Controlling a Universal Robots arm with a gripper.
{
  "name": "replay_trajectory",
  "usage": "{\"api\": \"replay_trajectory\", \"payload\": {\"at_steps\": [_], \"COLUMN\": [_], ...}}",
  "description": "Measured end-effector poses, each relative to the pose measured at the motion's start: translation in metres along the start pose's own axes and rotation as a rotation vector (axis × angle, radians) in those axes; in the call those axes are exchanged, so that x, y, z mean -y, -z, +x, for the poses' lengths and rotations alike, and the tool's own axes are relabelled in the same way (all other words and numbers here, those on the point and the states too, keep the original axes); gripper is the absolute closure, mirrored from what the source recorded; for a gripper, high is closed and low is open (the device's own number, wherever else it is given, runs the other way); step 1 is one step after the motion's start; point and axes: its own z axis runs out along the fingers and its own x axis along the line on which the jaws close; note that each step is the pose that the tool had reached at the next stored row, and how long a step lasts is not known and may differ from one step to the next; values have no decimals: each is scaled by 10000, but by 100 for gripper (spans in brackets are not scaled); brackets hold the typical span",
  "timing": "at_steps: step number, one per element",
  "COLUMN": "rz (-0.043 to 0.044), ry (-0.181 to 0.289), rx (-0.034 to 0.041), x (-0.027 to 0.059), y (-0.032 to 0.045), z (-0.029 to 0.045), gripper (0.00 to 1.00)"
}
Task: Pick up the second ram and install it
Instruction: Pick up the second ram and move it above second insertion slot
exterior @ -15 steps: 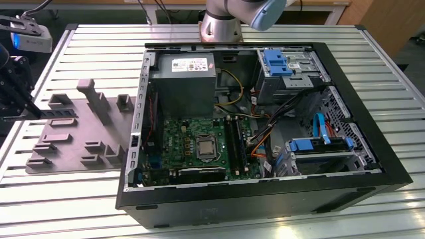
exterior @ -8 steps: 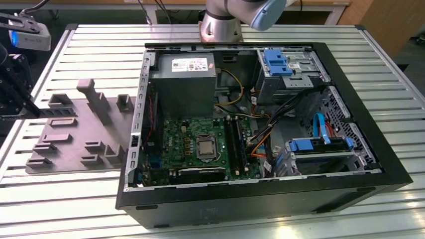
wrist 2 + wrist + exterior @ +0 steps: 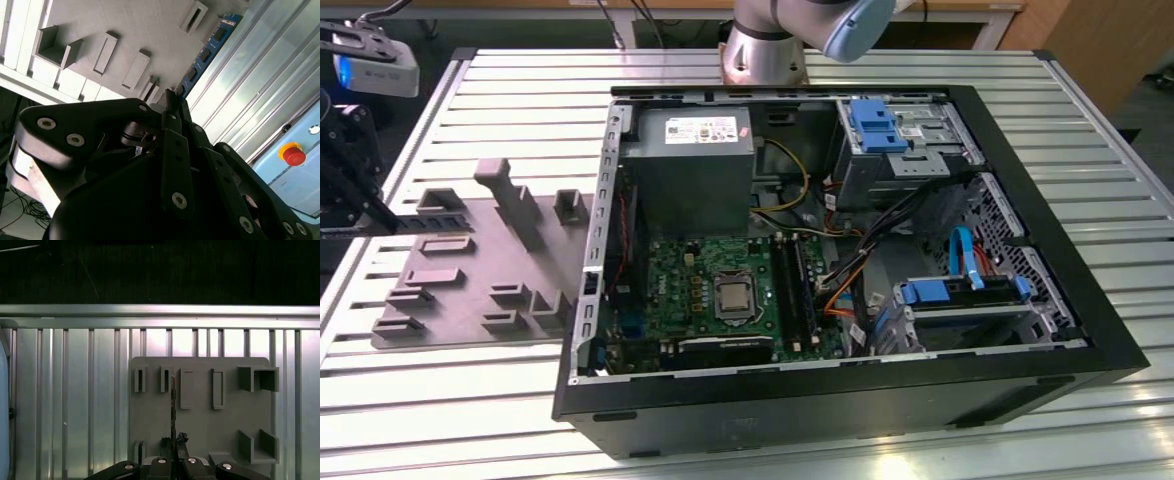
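Blue ram (image 3: 206,51) — thin, dark-chipped strip

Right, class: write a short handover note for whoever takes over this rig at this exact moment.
Gripper: shut on one end of the second ram.
Ram: held in the air above the grey fixture tray, outside the computer case.
Done: ram gripped.
Left: the ram is not yet in the case and not installed.
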Motion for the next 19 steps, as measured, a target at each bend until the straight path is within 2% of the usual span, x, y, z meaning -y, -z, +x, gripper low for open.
{"api": "replay_trajectory", "payload": {"at_steps": [19], "rz": [1], "ry": [0], "rx": [1], "x": [0], "y": [151], "z": [-2], "gripper": [86]}}
